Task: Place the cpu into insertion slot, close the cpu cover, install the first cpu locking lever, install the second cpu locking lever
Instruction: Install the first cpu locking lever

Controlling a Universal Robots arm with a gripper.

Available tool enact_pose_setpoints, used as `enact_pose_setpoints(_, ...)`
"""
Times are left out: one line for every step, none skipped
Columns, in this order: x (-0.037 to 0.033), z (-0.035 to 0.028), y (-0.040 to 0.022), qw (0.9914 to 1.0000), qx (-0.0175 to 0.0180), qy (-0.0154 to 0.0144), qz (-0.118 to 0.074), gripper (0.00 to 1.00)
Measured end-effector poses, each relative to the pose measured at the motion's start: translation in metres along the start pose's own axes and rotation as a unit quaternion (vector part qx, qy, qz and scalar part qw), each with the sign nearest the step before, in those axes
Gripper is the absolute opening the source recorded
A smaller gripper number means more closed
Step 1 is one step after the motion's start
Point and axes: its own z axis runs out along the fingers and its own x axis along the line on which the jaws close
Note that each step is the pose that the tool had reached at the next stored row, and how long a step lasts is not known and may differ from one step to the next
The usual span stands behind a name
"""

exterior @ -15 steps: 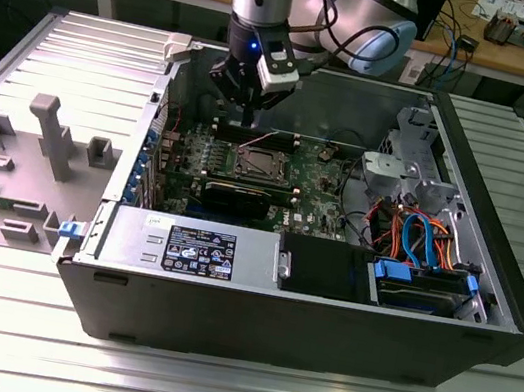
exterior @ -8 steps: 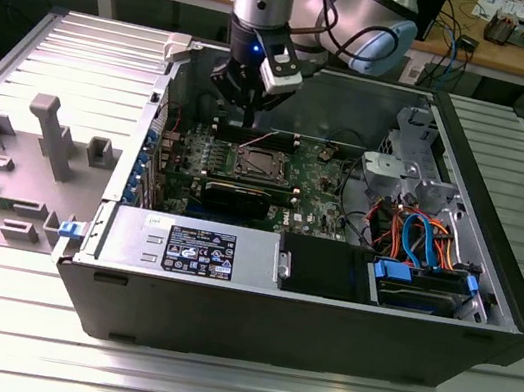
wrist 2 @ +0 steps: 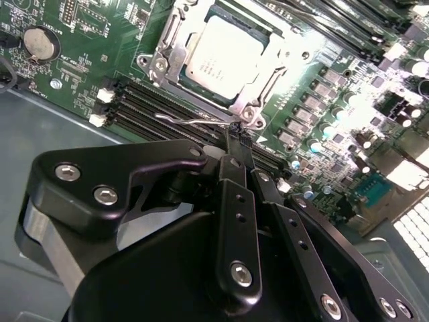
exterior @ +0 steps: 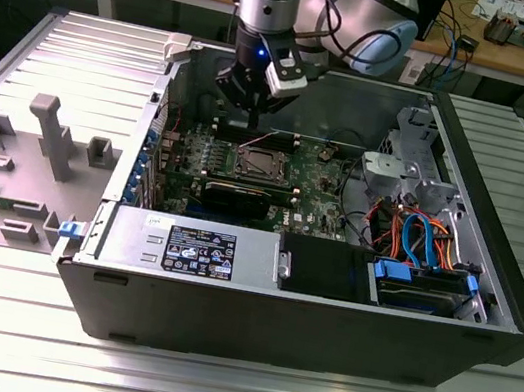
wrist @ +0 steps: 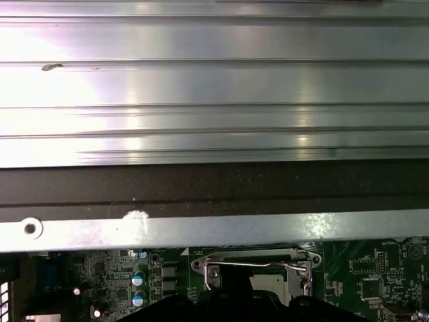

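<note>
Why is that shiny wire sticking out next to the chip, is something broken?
Nothing looks broken. The wire is a locking lever beside the cpu cover, not latched yet, and the tool is right at it. The cpu sits flat.

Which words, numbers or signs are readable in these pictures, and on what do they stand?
Black label on the grey power supply: too small to read.
Print on the cpu: too blurred to read.
White markings on the green motherboard: too small to read.
None can be quoted.
</note>
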Motion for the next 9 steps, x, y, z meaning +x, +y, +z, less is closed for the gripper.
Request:
enact_pose_setpoints(-0.0008, 0.0008, 0.0002, 1.00000, 0.0000, 0.0000, 0.000, 0.11)
enact_pose_setpoints(-0.0016, 0.0018, 0.0005, 1.00000, 0.0000, 0.0000, -0.001, 0.11)
enact_pose_setpoints(-0.0023, 0.0029, 0.0006, 1.00000, 0.0000, 0.0000, -0.001, 0.11)
enact_pose_setpoints(-0.0031, 0.0040, 0.0007, 1.00000, -0.0001, 0.0000, -0.003, 0.11)
enact_pose_setpoints(-0.0036, 0.0049, 0.0008, 0.99999, -0.0003, 0.0000, -0.005, 0.11)
enact_pose_setpoints(-0.0038, 0.0055, 0.0008, 0.99996, -0.0006, 0.0000, -0.009, 0.11)
enact_pose_setpoints(-0.0043, 0.0064, 0.0008, 0.99989, -0.0009, 0.0001, -0.015, 0.11)
enact_pose_setpoints(-0.0053, 0.0073, 0.0010, 0.99987, -0.0009, 0.0001, -0.016, 0.11)
enact_pose_setpoints(-0.0060, 0.0078, 0.0011, 0.99987, -0.0009, 0.0001, -0.016, 0.11)
